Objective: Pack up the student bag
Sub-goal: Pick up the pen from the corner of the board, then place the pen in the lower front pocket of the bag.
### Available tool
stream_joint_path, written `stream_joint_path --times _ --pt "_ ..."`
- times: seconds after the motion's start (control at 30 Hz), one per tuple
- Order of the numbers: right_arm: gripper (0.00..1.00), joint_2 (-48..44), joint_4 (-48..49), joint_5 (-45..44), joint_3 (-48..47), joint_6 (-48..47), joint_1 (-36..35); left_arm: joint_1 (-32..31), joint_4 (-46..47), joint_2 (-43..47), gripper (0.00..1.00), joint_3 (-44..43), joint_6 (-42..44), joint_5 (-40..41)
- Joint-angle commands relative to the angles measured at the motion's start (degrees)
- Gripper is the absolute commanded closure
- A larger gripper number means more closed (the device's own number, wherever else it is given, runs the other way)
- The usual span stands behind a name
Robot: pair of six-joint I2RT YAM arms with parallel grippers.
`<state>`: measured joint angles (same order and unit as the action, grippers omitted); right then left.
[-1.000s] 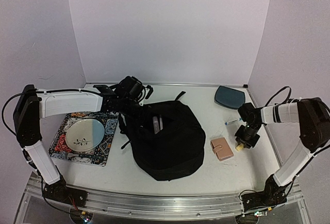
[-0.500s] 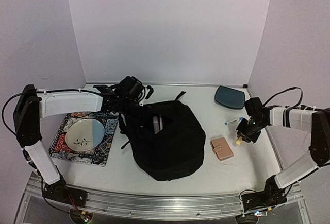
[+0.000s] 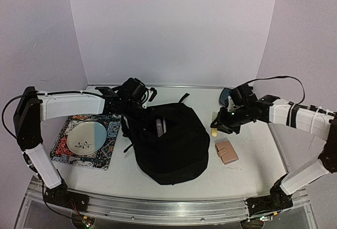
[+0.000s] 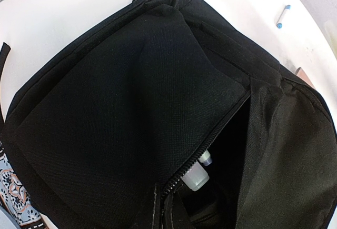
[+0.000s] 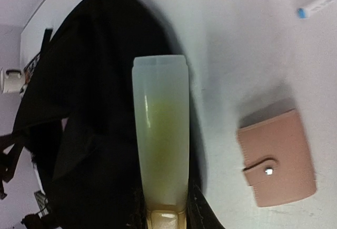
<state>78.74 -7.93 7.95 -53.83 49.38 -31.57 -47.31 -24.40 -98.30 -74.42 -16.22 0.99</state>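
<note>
while the left gripper (image 3: 131, 96) holds the student bag (image 3: 168, 145) open, the right gripper (image 3: 216, 126) has a tube (image 5: 160, 134) just beside it.
the bag lies at the middle of the bench (image 3: 131, 179), its main zip parted; small white bottles (image 4: 196, 176) show inside, so packing looks partly done. the left gripper, jaws fully closed, sits at the bag's far left corner and appears to pinch the flap. the right gripper is closed partway around a translucent tube of yellowish stuff, gripped at the cap end. it hangs between the bag's right side and a pink wallet (image 3: 227, 151). by my reading the tube goes in next; the wallet and a blue-capped pen (image 4: 283, 16) toward the right edge lie outside, left to pack.
</note>
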Motion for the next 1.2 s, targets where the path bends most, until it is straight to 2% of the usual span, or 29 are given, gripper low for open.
stream_joint_path --times 0.0,0.2,0.33,0.47,0.63,1.0,1.17 --pt "1.00 7.6 3.2 8.1 -6.5 1.5 -7.9 0.0 1.6 1.8 1.00 0.0 1.1 -0.8" --pt "1.00 18.5 7.4 14.7 -16.2 2.5 -14.9 0.0 2.3 2.6 1.00 0.4 1.4 -0.8" --pt "1.00 25.8 10.1 19.6 -21.2 3.3 -17.5 0.0 2.5 3.0 1.00 0.5 1.4 -1.6" --pt "1.00 30.2 10.9 20.5 -24.6 4.1 -18.3 0.0 2.8 2.9 1.00 0.6 1.3 -3.3" --pt "1.00 32.9 11.6 15.3 -27.6 7.3 -18.0 -0.1 3.1 3.1 1.00 0.6 1.0 -5.0" --pt "1.00 32.8 20.0 -4.2 -25.9 21.3 -17.2 -0.1 3.4 3.7 1.00 0.9 1.0 -6.3" --pt "0.92 34.5 23.6 -9.9 -25.9 26.4 -17.3 -0.1 3.9 4.0 1.00 0.9 0.9 -7.5"
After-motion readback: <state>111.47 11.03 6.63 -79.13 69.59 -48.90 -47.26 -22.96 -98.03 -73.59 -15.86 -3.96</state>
